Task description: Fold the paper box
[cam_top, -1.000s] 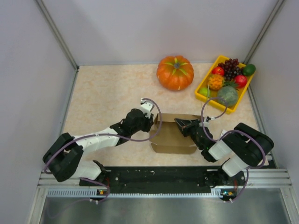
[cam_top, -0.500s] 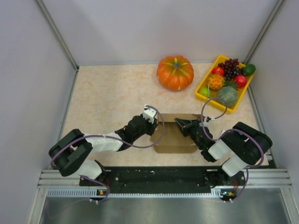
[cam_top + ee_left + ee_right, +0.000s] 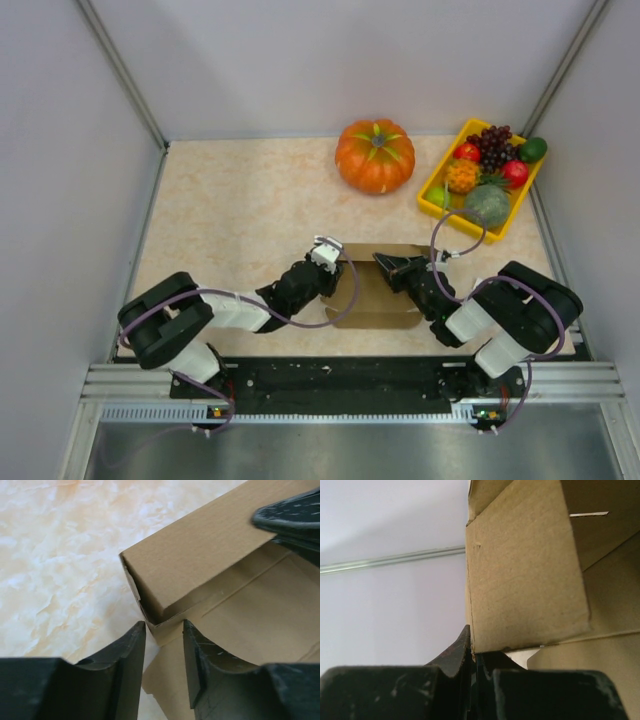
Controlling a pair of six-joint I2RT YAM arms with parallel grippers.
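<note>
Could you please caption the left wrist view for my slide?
Left gripper straddling a corner of the half-folded paper box on the marbled table.

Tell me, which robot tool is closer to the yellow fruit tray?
Right. The right tool pinches the paper box on the side facing the yellow fruit tray. The left tool straddles the box's opposite end, farther from the tray.
</note>
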